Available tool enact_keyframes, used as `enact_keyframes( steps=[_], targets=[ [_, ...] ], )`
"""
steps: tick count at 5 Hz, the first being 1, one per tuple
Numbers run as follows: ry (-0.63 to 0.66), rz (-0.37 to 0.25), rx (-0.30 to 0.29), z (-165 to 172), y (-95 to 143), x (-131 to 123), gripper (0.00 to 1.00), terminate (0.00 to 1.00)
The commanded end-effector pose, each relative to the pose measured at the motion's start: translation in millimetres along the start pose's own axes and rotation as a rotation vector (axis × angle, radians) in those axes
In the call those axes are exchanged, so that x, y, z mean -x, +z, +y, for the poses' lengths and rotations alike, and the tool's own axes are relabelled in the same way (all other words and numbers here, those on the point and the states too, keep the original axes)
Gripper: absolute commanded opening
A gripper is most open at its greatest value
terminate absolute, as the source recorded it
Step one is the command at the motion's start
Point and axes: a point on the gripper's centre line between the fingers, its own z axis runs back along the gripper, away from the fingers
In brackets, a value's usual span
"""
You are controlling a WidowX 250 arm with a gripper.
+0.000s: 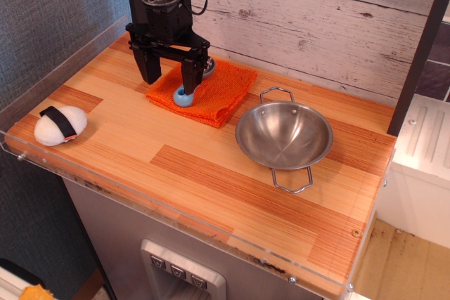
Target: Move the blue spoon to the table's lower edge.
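The blue spoon [184,95] lies flat on an orange cloth [214,93] near the back of the table [211,173]. Only the rounded end of its light-blue handle and a sliver of its grey bowl are visible. The table is a rectangular top of light and orange-brown striped planks with a clear rim.

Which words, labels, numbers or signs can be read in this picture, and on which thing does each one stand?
None can be read.
The buttons on the panel under the table carry small marks, too small to read.
The spoon, pan, cloth and gripper show no text.
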Motion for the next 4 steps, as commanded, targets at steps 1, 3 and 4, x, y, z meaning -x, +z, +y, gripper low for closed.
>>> enact_keyframes(
  steps=[1, 3, 4],
  targets=[
    [0.003, -0.077, -0.002, -3.8, 9.6, -10.2, 1.0, 0.0],
    [-0.004, -0.064, 0.001, -9.0, 2.8, -12.4, 1.0, 0.0],
    [-0.001, -0.066, -0.007, -7.9, 1.3, -11.8, 0.0, 0.0]
  ],
)
